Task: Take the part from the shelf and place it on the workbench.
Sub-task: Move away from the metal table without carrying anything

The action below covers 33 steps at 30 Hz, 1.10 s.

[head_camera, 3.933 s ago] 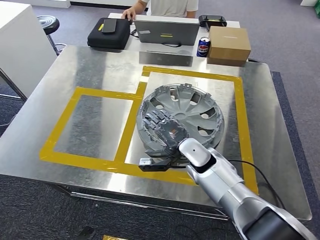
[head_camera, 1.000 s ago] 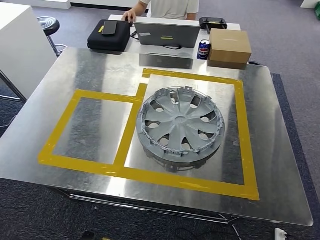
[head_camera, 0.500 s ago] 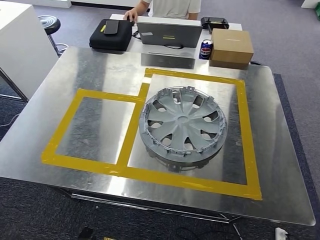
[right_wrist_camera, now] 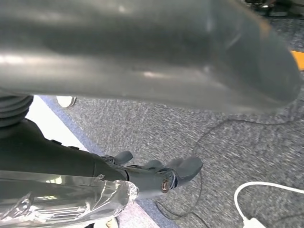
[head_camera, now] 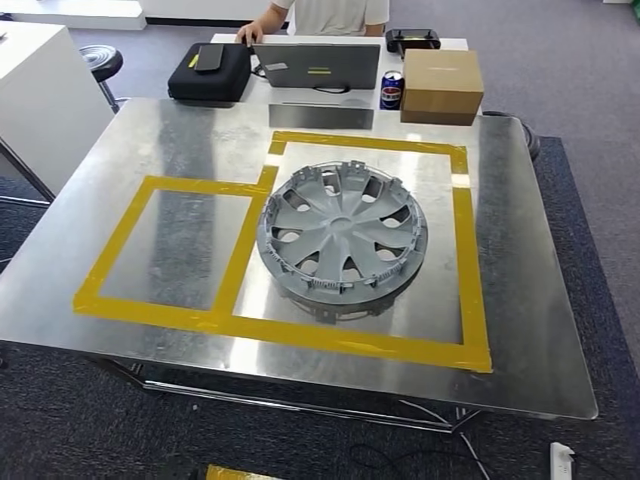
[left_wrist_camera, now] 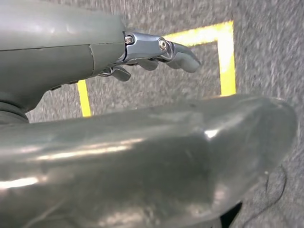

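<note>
- Wheel cover (head_camera: 342, 238) lies flat inside the yellow tape square (head_camera: 472, 290) on the workbench (head_camera: 528, 330); placement looks done.
- Left hand (left_wrist_camera: 157, 52) and right hand (right_wrist_camera: 157, 173) hang empty, fingers loosely extended; best kept low, away from the cover.

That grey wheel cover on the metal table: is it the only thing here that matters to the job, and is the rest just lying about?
Part of the job:
- wheel cover, lying inside the larger yellow tape outline
- workbench, which carries it

Just lying about, on the desk behind:
- laptop
- black case
- drink can
- cardboard box
- stool, on the floor
</note>
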### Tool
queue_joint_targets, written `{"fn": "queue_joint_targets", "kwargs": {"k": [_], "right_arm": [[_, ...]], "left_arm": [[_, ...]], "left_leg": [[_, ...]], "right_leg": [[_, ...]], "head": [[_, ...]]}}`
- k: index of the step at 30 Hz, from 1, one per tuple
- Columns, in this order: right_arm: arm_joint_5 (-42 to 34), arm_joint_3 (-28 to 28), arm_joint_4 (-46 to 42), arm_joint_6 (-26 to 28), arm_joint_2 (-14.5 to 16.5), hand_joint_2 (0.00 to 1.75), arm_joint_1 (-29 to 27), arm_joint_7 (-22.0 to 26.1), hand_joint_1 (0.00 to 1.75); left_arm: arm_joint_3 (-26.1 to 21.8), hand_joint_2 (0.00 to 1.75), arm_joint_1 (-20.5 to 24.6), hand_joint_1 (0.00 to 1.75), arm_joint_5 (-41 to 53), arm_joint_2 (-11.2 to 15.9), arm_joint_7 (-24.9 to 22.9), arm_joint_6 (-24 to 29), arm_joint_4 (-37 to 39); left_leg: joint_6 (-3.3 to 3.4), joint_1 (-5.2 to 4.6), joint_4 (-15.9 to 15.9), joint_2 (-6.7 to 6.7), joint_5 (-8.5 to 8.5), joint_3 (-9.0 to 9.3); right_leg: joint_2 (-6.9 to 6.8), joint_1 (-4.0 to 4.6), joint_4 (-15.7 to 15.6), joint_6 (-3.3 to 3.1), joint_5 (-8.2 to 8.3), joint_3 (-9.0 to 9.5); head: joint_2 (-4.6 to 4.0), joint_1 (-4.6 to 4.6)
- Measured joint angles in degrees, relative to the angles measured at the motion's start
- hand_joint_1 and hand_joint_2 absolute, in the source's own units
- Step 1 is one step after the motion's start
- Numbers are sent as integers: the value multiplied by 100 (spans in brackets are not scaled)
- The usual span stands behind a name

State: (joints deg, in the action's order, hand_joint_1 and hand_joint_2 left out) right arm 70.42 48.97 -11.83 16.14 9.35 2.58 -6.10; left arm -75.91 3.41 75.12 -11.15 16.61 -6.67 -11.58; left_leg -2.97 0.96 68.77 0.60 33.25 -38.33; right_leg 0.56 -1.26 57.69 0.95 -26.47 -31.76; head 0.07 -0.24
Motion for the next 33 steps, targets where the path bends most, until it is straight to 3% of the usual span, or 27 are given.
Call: {"fn": "queue_joint_targets", "kwargs": {"k": [1, 2, 3, 5, 7, 8, 10, 11, 12, 15, 16, 17, 18, 20, 22, 23, 25, 27, 30, 31, 32, 33], "right_arm": [[0, -2, 2, 0, 0, 0, -1, 0, 0], [0, -4, 3, 0, 0, 0, -1, 0, 0], [0, -7, 3, 0, 0, 0, 0, 0, 0], [0, -16, 3, -1, -1, 0, 1, 0, 0], [0, -32, 3, -1, -2, 0, 7, 0, 0], [0, -39, 3, -1, -2, 0, 11, 0, 0], [-1, -45, 7, -1, -2, 0, 1, -1, 0], [-1, -46, 10, -2, -2, 0, -17, -2, 0], [-3, -47, 13, -2, -2, 0, -37, -6, 0], [-2, -50, 19, -4, -2, 0, -48, -17, 0], [2, -52, 20, -10, -2, 0, -40, -24, 0], [9, -54, 22, -23, -2, 0, -35, -40, 0], [19, -55, 22, -39, -3, 0, -34, -59, 0], [58, -62, 22, -66, -6, 0, -27, -85, 0], [109, -81, 22, -62, -10, 0, -2, -37, 0], [129, -92, 22, -45, -11, 0, 10, 16, 0], [152, -115, 24, 3, -7, 0, 14, 156, 0], [158, -138, 27, 34, 0, 0, 17, 239, 0], [115, -145, 29, -81, 2, 0, 31, 55, 0], [96, -144, 29, -134, 3, 0, 29, -14, 0], [83, -143, 30, -173, 5, 0, 22, -55, 0], [76, -143, 31, -198, 9, 0, 14, -70, 0]], "left_arm": [[0, 0, 2, 0, 1, -2, 0, 0, 0], [0, 0, 4, 0, 1, -4, 0, 0, 0], [0, 0, 7, 0, 1, -4, 0, 1, 0], [-1, 0, 26, 0, 1, -5, 0, 1, 0], [-1, 0, 63, 0, 1, -13, 0, 1, 0], [-1, 0, 76, 0, 1, -19, 0, 1, 0], [-1, 0, 66, 0, 1, -25, -1, 1, 0], [-2, 0, 50, 0, 1, -22, -1, 1, 0], [-5, 0, 38, 0, -1, -17, -2, 1, 0], [-17, 0, 32, 0, -2, -8, -2, 2, 0], [-20, 0, 32, 0, -2, -7, -2, 2, 0], [-22, 0, 32, 0, 0, -7, -2, 2, 0], [-23, 0, 32, 0, 4, -7, -2, 3, 0], [-24, 0, 33, 0, 20, -10, -1, 3, 0], [-24, 0, 37, 0, 32, -17, 1, 5, 0], [-24, 0, 41, 0, 35, -20, -1, 7, 0], [-26, 0, 49, 0, 33, -19, -18, 21, 0], [-29, 0, 44, 0, 41, -15, -40, 73, 0], [-31, 0, 42, 0, 97, -13, -70, 145, 0], [-29, 0, 47, 0, 120, -13, -80, 152, 0], [-27, 0, 50, 0, 137, -13, -89, 156, 0], [-26, 0, 52, 0, 146, -13, -93, 159, 0]], "left_leg": [[-1, 1, 236, 0, 95, -34], [1, 1, 309, -1, 77, 14], [7, 2, 176, -1, -40, 164], [21, 7, -504, 0, -317, 687], [58, 2, -1130, 13, -397, 1085], [88, -10, -1272, 21, -386, 1142], [186, -30, -1321, 18, -416, 1067], [246, -39, -1321, 8, -458, 1026], [305, -44, -1326, -3, -506, 985], [405, -86, -1327, -22, -665, 806], [417, -107, -1324, -29, -718, 737], [424, -127, -1321, -36, -770, 671], [427, -142, -1318, -41, -821, 611], [417, -163, -1313, -41, -916, 513], [382, -187, -1303, -45, -1008, 447], [359, -192, -1300, -49, -1055, 424], [300, -187, -1295, -55, -1133, 383], [225, -172, -1160, -51, -936, 299], [123, -123, -281, -49, -122, 27], [97, -102, 54, -49, 27, -40], [74, -80, 273, -50, 31, -46], [52, -58, 322, -50, -88, 32]], "right_leg": [[-8, 9, 3, -2, 41, -58], [-13, 16, 5, 3, 82, -114], [-15, 18, 7, 15, 121, -163], [-12, 23, 11, 64, 191, -234], [-10, 39, 26, 136, 262, -294], [-10, 43, 25, 177, 307, -323], [-8, 19, 15, 254, 383, -372], [-12, 4, 48, 280, 327, -409], [-15, -4, 175, 298, 170, -465], [-23, 17, 1169, 303, -626, -736], [-23, 32, 1478, 291, -762, -774], [-23, 49, 1625, 272, -767, -733], [-22, 71, 1562, 242, -657, -588], [-23, 127, 900, 162, -378, -29], [-21, 169, 80, 102, -337, 528], [-18, 183, -151, 87, -374, 650], [-20, 188, -255, 50, -348, 625], [-40, 171, -264, -29, -233, 521], [-65, 156, -267, -93, -41, 317], [-72, 155, -261, -88, 26, 240], [-79, 152, -252, -75, 92, 158], [-84, 145, -237, -55, 155, 64]], "head": [[0, 2], [0, 1], [0, 1], [0, -1], [0, 1], [0, 4], [0, 5], [0, 9], [0, 12], [0, 39], [0, 44], [0, 45], [0, 45], [0, 44], [0, 39], [0, 38], [0, 38], [0, 30], [0, 0], [0, 0], [0, 1], [0, 0]]}}
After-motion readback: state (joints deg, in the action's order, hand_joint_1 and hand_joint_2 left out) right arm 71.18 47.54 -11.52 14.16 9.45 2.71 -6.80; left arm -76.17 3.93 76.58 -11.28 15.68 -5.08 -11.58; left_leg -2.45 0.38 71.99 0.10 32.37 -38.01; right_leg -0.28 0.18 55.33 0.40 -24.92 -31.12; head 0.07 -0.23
